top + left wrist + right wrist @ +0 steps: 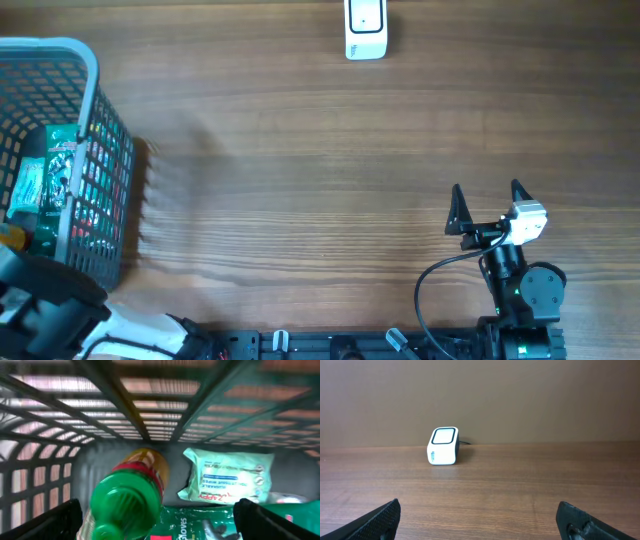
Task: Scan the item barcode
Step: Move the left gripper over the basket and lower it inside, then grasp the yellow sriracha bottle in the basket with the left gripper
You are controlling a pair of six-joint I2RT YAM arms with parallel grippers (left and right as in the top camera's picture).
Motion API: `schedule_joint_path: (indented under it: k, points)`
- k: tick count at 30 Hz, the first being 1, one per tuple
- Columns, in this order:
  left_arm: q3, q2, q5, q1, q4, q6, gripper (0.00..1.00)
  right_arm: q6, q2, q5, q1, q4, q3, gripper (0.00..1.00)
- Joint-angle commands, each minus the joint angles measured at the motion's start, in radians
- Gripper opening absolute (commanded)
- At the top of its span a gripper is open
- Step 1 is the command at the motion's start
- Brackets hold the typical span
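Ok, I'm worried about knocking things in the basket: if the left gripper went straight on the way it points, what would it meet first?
Most likely the green-capped bottle, lying right ahead of the open left gripper; the white pack sits further back, though depth is unclear.

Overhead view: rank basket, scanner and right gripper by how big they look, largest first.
1. Basket: clearly largest, even cut off at the left edge.
2. Right gripper, open.
3. Scanner.
2 versus 3 is unsure: the top edge crops the scanner, and the gripper may be nearer the camera.
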Motion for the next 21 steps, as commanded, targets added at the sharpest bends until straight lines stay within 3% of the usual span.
schedule_joint_path:
  k: [1, 6, 8, 11, 12, 16, 21]
  points:
    - [-0.007, 0.053, -0.04, 0.011, 0.033, -0.013, 0.98, -0.011, 0.0, 0.013, -0.004, 0.002, -0.001, 1.0]
    - [-0.007, 0.087, -0.041, 0.021, 0.04, -0.013, 0.88, -0.011, 0.0, 0.014, -0.004, 0.002, -0.001, 1.0]
    - [-0.007, 0.088, -0.04, 0.025, 0.039, -0.013, 0.77, -0.011, 0.0, 0.014, -0.004, 0.002, -0.001, 1.0]
    - [-0.006, 0.087, -0.04, 0.024, 0.028, -0.013, 0.5, -0.01, 0.0, 0.014, -0.004, 0.002, -0.001, 1.0]
    - [-0.006, 0.087, -0.04, 0.024, 0.024, -0.013, 0.46, -0.01, 0.0, 0.013, -0.004, 0.002, -0.001, 1.0]
    - [-0.006, 0.073, -0.039, 0.022, 0.009, -0.013, 0.38, -0.011, 0.0, 0.013, -0.004, 0.002, -0.001, 1.0]
    - [-0.006, 0.006, -0.04, -0.02, 0.006, -0.013, 0.42, -0.011, 0.0, 0.014, -0.004, 0.002, -0.001, 1.0]
